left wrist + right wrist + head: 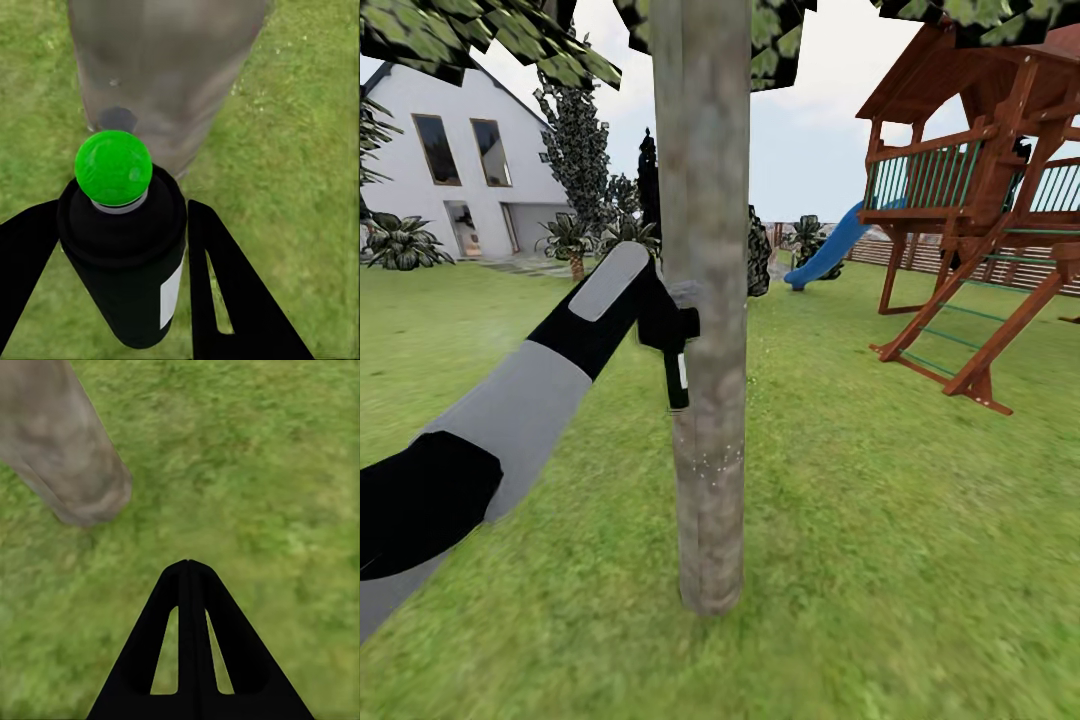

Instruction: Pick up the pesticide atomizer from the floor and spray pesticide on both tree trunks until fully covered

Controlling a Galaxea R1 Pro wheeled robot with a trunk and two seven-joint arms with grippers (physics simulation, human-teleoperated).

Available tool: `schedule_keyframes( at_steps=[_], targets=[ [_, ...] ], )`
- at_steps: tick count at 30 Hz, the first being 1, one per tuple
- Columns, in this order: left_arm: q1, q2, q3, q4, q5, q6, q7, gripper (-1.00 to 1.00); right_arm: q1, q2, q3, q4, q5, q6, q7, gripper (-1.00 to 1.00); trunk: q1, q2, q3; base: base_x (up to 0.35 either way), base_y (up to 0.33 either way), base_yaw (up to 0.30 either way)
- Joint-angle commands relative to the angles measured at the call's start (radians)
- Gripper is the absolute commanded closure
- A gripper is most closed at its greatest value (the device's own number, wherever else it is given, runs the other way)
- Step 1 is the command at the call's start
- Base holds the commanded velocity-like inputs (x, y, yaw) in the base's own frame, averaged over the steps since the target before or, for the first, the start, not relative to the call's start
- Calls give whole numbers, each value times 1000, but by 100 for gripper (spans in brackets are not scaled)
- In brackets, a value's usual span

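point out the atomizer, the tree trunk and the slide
pesticide atomizer (114, 166): left wrist view, on its green cap.
tree trunk (705, 200): head view, on the bare bark above the arm.
slide (830, 250): head view, on the blue chute.

L end effector gripping atomizer, trunk close, maybe touching

trunk: rough matt bark
atomizer in my left claw: matt black body, glossy green cap
playset: stained wood

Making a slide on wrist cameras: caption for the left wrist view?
Left gripper holds the green-capped pesticide atomizer close to the tree trunk, above grass.
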Motion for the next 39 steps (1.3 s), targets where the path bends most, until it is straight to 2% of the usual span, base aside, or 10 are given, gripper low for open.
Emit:
schedule_keyframes(
  at_steps=[1,3,6,11,16,18,27,31,36,39],
  targets=[
    [-22,-8,-2,5,39,6,27,100,-1,-1,7,0,-8,-4,-6,100,1,-2,-3,0,0,0],
    [-78,-39,-2,11,111,6,76,100,-1,-1,7,0,-8,-4,-6,100,1,-2,-3,0,0,0],
    [-109,-59,-2,6,161,6,96,100,-1,-1,7,0,-8,-4,-6,100,1,-2,-3,0,0,0],
    [-92,-63,-9,-35,179,6,103,100,-1,-1,7,-1,-8,-4,-6,100,1,-2,-3,0,0,0],
    [113,-56,-19,-113,171,6,107,100,-1,-1,7,-1,-8,-4,-6,100,1,-2,-3,0,0,0],
    [179,-54,-50,-147,168,6,105,100,-1,-1,7,-1,-8,-4,-6,100,1,-2,-3,0,0,0],
    [379,-42,-95,-273,161,6,102,100,-1,-1,7,-1,-8,-4,-6,100,1,-2,-3,0,0,0],
    [457,-35,-94,-300,77,6,96,100,-1,-1,7,-1,-8,-4,-6,100,1,-2,-3,0,0,0],
    [541,-6,-93,-312,58,6,86,100,-1,-1,7,-1,-7,-5,-4,100,1,-2,-3,0,0,0],
    [567,44,-92,-313,40,6,28,100,-1,-1,9,-1,-7,-7,-4,100,1,-2,-3,0,6,0]
  ],
)
